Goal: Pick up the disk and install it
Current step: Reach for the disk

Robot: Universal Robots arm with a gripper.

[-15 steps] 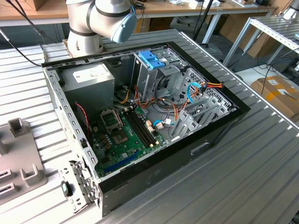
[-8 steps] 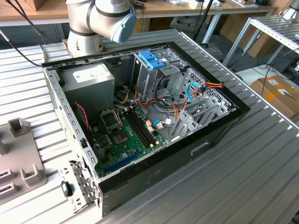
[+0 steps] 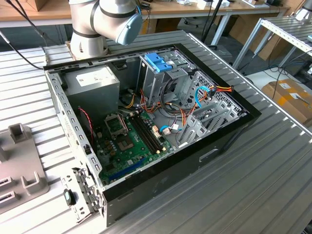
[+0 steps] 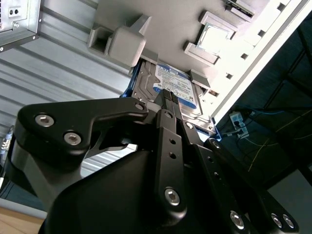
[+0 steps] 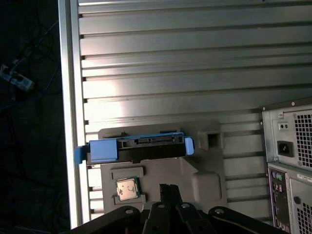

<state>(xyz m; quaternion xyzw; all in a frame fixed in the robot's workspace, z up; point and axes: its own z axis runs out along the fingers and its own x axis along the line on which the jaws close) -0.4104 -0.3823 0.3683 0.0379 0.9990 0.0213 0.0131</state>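
Note:
The disk [image 4: 184, 88] stands on its long edge in a grey holder plate [image 4: 117, 19], silver with a white and blue label. In the first wrist view the disk [image 5: 136, 148] shows edge-on, with light-blue rails, at the plate's [image 5: 204, 170] edge nearest the table rim. My gripper [image 4: 170, 96] hovers near the disk's label with its black fingers closed together and nothing between them. In the first wrist view my gripper [image 5: 169, 188] hangs above the plate, a short way from the disk.
The open computer case [image 3: 233, 127] lies on the ribbed metal table [image 3: 273, 185], with a blue bracket [image 3: 158, 62] on its drive cage and a grey power supply [image 3: 92, 80]. Its rear panel [image 5: 287, 156] is beside the plate. A processor chip [image 5: 127, 189] sits in the plate. The table edge [image 5: 73, 97] is close.

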